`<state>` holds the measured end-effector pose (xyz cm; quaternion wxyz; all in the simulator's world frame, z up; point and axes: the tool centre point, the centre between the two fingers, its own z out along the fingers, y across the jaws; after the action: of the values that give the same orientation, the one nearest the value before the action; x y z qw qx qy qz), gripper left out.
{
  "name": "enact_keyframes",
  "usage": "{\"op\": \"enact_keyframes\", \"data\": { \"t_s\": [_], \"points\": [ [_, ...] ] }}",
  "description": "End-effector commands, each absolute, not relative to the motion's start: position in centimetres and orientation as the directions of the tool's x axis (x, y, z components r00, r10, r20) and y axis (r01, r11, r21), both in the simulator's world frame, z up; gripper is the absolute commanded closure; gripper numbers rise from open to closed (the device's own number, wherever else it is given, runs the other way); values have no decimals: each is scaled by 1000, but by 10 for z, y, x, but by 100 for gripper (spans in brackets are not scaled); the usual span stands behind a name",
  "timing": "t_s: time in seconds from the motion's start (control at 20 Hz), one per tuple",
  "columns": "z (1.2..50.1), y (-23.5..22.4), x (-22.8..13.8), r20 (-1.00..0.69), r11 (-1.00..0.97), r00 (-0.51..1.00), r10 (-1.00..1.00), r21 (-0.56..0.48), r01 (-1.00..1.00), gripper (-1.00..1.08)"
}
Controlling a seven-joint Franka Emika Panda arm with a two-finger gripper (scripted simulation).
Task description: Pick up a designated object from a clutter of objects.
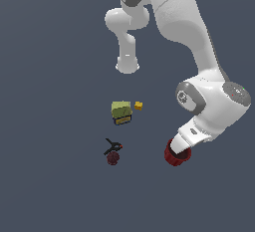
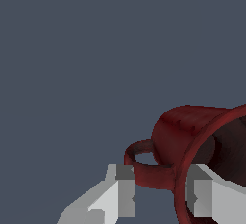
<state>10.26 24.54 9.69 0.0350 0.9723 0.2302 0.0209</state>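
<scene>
The big white arm (image 1: pixel 199 52) fills the upper part of the exterior view, bending down toward that view's right, and its wrist ends right over the dark red cup (image 1: pixel 177 155). That cup sits well apart from the rest of the clutter, off on the exterior view's right, with much of its red body showing under the wrist.

Over to the wrist view: the cup (image 2: pixel 192 141) looms large, lying tilted toward the camera, dark mouth open, and it has a loop handle (image 2: pixel 144 163) on its side. The gripper (image 2: pixel 161 189) has one pale finger (image 2: pixel 120 194) outside the handle and the other inside the cup's mouth, so the jaws straddle the wall where the handle joins. Jaws look parted around that wall; whether the pads actually press on it, I cannot tell.

Down the size order now. The olive-green box (image 1: pixel 121 109) with its blue and yellow base stands near the middle of the exterior view. Below it, the black clamp (image 1: pixel 112 146) lies on the floor, and the dark red ball (image 1: pixel 113 159) rests just beside it, seemingly touching. Smallest of all, the tiny yellow cube (image 1: pixel 138 105) sits just beside the box, on the exterior view's right of it.
</scene>
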Motion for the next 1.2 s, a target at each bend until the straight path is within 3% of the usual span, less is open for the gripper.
{"op": "enact_keyframes", "data": {
  "t_s": [0.0, 1.15],
  "points": [
    [112, 243, 98, 29, -892, 893, 449, 79, 446, 108],
    [319, 192, 11, 29, -892, 893, 449, 79, 446, 108]
  ]
}}
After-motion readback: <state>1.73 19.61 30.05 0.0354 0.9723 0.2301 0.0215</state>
